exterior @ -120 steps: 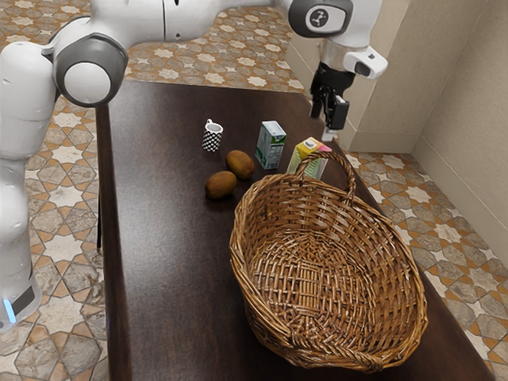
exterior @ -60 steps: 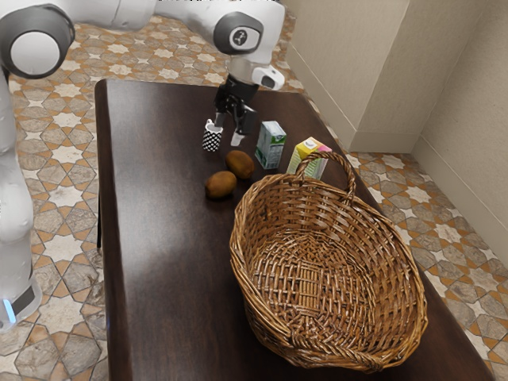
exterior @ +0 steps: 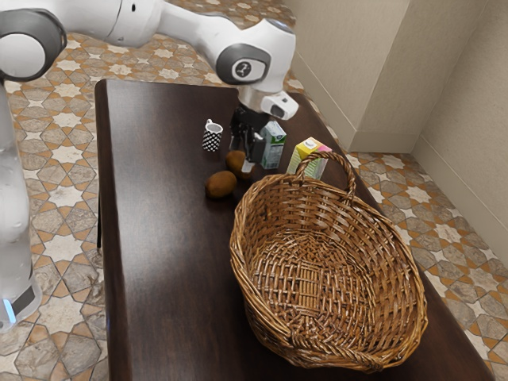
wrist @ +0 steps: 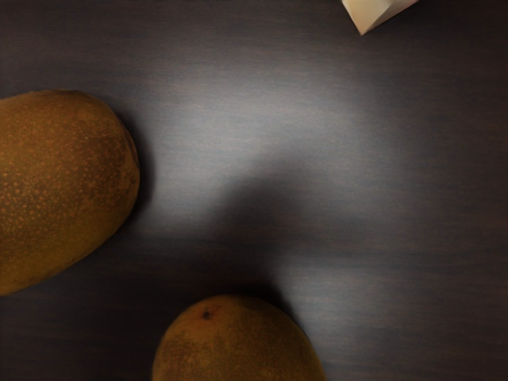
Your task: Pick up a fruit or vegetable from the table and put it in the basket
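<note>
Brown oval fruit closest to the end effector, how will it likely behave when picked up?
The brown oval fruit may roll if nudged, its sides being rounded. It should hold its shape, since it looks plump. Its dull skin probably isn't very slippery.

Two brown oval fruits (exterior: 221, 185), one brown woven wicker basket (exterior: 309, 278) with an arched handle, one black-and-white checkered mug (exterior: 212, 137), two upright box-shaped cartons (exterior: 306, 160), one green and white, one yellow, white and pink, one dark-brown wooden table (exterior: 163, 238)
</note>
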You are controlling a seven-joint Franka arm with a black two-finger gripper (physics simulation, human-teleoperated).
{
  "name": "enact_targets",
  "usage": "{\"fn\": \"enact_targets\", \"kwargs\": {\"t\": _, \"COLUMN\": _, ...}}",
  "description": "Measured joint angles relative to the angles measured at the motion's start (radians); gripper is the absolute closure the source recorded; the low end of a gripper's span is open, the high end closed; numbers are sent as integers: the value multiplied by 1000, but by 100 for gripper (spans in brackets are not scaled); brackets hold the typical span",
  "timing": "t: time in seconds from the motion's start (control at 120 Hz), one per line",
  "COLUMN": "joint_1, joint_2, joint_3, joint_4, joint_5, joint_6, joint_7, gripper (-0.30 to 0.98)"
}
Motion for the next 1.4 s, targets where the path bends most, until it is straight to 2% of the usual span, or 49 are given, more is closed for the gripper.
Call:
{"fn": "enact_targets", "kwargs": {"t": 0.267, "joint_1": -8, "joint_2": -25, "joint_3": 40, "joint_4": -77, "joint_5": -4, "joint_6": 31, "joint_7": -12, "gripper": 0}}
{"fn": "enact_targets", "kwargs": {"t": 0.758, "joint_1": -12, "joint_2": -60, "joint_3": 44, "joint_4": -144, "joint_5": -9, "joint_6": -7, "joint_7": -146, "gripper": 0}}
{"fn": "enact_targets", "kwargs": {"t": 1.4, "joint_1": -13, "joint_2": -13, "joint_3": 41, "joint_4": -190, "joint_5": -10, "joint_6": 85, "joint_7": -211, "gripper": 0}}
